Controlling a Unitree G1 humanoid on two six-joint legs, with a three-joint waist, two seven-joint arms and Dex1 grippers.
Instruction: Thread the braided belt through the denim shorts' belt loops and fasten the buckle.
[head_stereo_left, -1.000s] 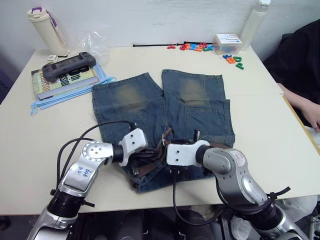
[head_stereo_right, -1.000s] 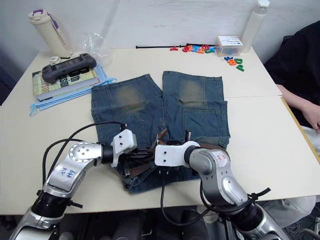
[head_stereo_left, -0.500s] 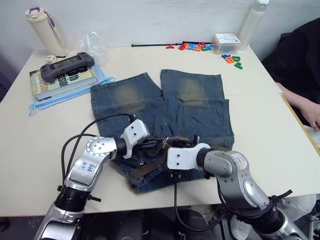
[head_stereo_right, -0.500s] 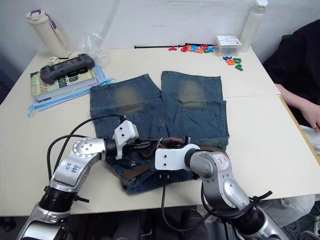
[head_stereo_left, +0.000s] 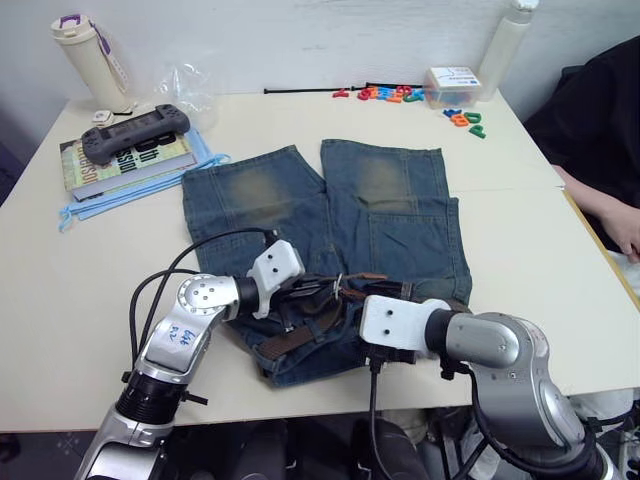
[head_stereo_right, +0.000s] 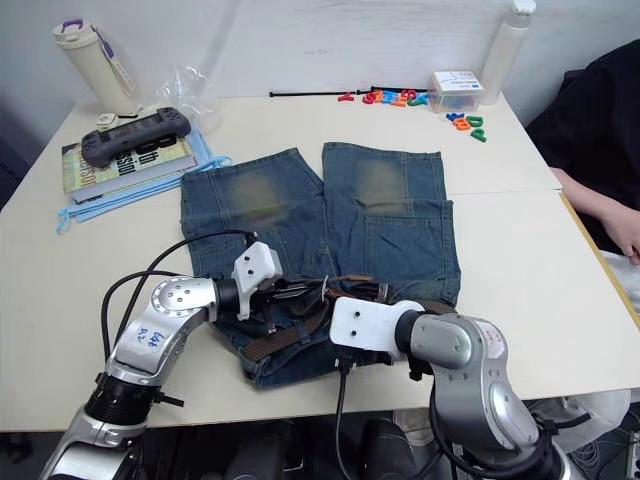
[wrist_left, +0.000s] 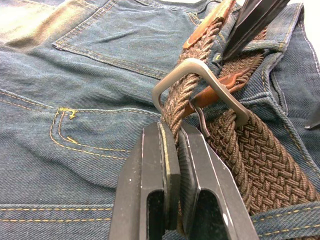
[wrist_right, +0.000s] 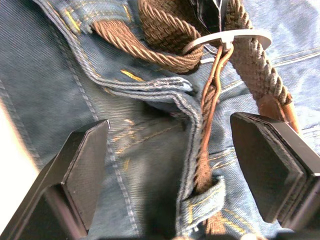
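Note:
The denim shorts (head_stereo_left: 330, 200) lie flat on the table, waistband nearest me. The braided belt (wrist_left: 250, 150) runs along the waistband, with a loose brown stretch (head_stereo_left: 288, 340) near the front edge. My left gripper (wrist_left: 172, 132) is shut on the belt strap just behind the metal buckle (wrist_left: 200, 82), where the strap passes through the frame. My right gripper (wrist_right: 180, 150) stands wide open over the waistband, its fingers (wrist_right: 82, 170) on either side of a belt loop (wrist_right: 200, 200) that the belt runs through, touching nothing. The buckle (wrist_right: 227, 37) lies just beyond it.
At the back left, a game controller (head_stereo_left: 135, 128) lies on books beside a cream bottle (head_stereo_left: 88, 60). Plastic letters (head_stereo_left: 400, 95), a small box (head_stereo_left: 452, 85) and a white bottle (head_stereo_left: 505, 45) stand at the back right. A person's arm (head_stereo_left: 620, 230) rests at the right edge.
My right gripper has opened wide and drawn back to the right, away from the belt. The left gripper stays shut on the strap and has edged slightly right.

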